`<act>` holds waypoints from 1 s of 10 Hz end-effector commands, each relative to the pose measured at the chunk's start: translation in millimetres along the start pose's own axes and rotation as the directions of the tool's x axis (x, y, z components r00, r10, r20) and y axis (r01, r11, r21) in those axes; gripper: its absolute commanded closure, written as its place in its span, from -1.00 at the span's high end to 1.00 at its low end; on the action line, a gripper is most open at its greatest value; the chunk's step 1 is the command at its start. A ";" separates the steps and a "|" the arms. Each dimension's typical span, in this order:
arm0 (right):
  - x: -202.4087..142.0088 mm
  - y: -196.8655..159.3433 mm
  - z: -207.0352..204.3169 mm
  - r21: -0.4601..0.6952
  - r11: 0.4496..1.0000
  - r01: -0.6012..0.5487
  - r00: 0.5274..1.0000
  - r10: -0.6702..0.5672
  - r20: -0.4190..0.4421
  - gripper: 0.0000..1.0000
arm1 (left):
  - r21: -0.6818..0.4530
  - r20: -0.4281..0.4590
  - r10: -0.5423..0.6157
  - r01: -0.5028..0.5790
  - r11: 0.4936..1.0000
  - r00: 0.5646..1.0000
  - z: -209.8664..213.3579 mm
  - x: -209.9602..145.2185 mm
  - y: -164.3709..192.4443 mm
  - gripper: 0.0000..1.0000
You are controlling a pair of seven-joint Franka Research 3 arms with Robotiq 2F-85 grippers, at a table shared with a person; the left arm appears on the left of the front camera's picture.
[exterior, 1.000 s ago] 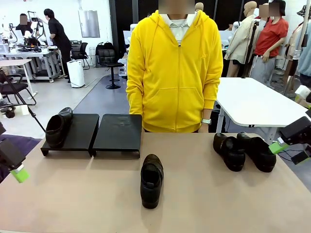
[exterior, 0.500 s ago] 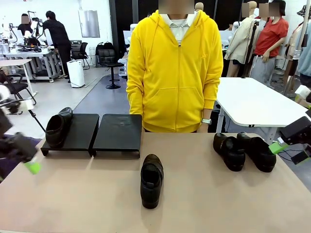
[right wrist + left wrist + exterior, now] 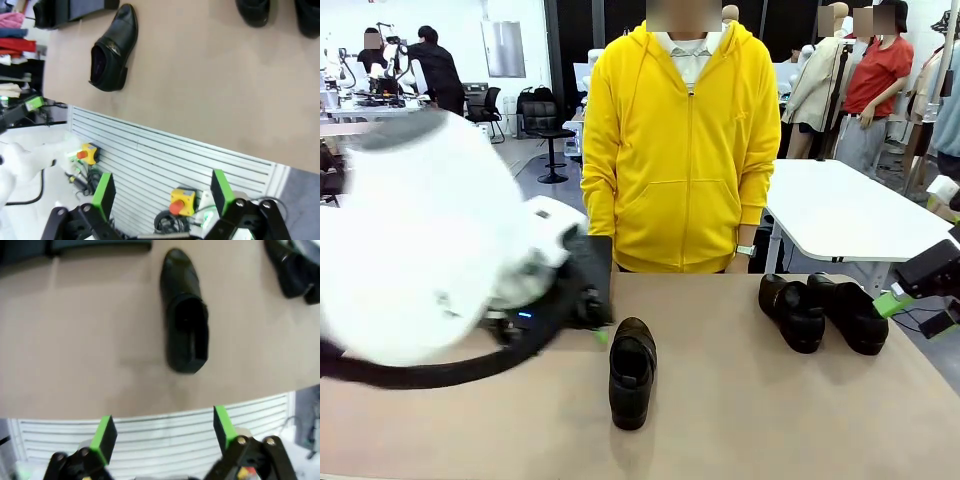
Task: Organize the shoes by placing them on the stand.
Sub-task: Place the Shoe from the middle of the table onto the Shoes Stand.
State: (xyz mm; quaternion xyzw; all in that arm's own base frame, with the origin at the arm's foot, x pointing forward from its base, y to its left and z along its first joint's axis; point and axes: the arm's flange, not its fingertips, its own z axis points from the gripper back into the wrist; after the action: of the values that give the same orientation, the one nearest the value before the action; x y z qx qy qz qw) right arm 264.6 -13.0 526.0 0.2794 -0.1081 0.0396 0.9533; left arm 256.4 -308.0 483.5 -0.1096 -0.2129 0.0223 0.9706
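Note:
One black shoe [image 3: 632, 372] lies alone mid-table, toe toward the person; it also shows in the left wrist view [image 3: 185, 332] and the right wrist view [image 3: 114, 50]. A pair of shoes [image 3: 820, 312] sits at the far right. My left arm sweeps blurred across the front view, hiding most of the stand [image 3: 597, 262]. My left gripper [image 3: 600, 335] hovers just left of the lone shoe. Its jaws [image 3: 164, 429] are open and empty, over the table's near edge. My right gripper [image 3: 890, 303] hangs open and empty [image 3: 161, 192] off the table's right side. Another shoe [image 3: 44, 16] rests on the stand [image 3: 82, 9].
A person in a yellow hoodie [image 3: 685, 150] stands at the far edge, hands out of sight. A slatted panel [image 3: 165, 155] with red and yellow buttons lies below the table's near edge. A white table [image 3: 850, 210] stands behind on the right.
My left arm has swung from the left edge in toward the table's middle and now blocks the stand in the front view. The right arm and the shoes have not moved.

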 end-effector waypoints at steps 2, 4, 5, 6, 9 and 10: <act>2.9 2.0 2.6 0.029 0.999 -0.017 1.000 0.017 -0.003 1.00 | 0.032 -0.091 -0.013 0.016 0.999 0.996 -89.1 53.2 -24.1 1.00; 2.9 2.0 2.6 0.029 0.999 -0.017 1.000 0.017 -0.003 1.00 | 0.061 -0.145 -0.084 0.094 0.994 0.986 -120.4 62.9 -25.7 1.00; 2.9 2.0 2.6 0.029 0.999 -0.017 1.000 0.017 -0.003 1.00 | 0.079 -0.169 -0.110 0.125 0.989 0.980 -132.8 64.4 -28.1 1.00; 2.9 2.0 2.6 0.029 0.999 -0.017 1.000 0.017 -0.003 1.00 | 0.083 -0.198 -0.120 0.138 0.987 0.973 -146.2 67.6 -30.9 1.00; 2.9 2.0 2.6 0.029 0.999 -0.017 1.000 0.017 -0.003 1.00 | 0.172 -0.263 -0.089 0.137 0.976 0.961 -183.7 74.0 -33.2 1.00; 2.9 2.0 2.6 0.029 0.999 -0.017 1.000 0.017 -0.003 1.00 | 0.183 -0.282 -0.077 0.133 0.974 0.956 -193.4 74.7 -31.8 1.00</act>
State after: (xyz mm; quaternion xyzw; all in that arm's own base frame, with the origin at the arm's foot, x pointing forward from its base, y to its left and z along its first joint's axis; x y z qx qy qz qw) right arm 264.7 -13.1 525.9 0.2795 -0.1078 0.0395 0.9532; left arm 392.1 -357.9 353.9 -0.0131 -0.0850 -0.0382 0.9956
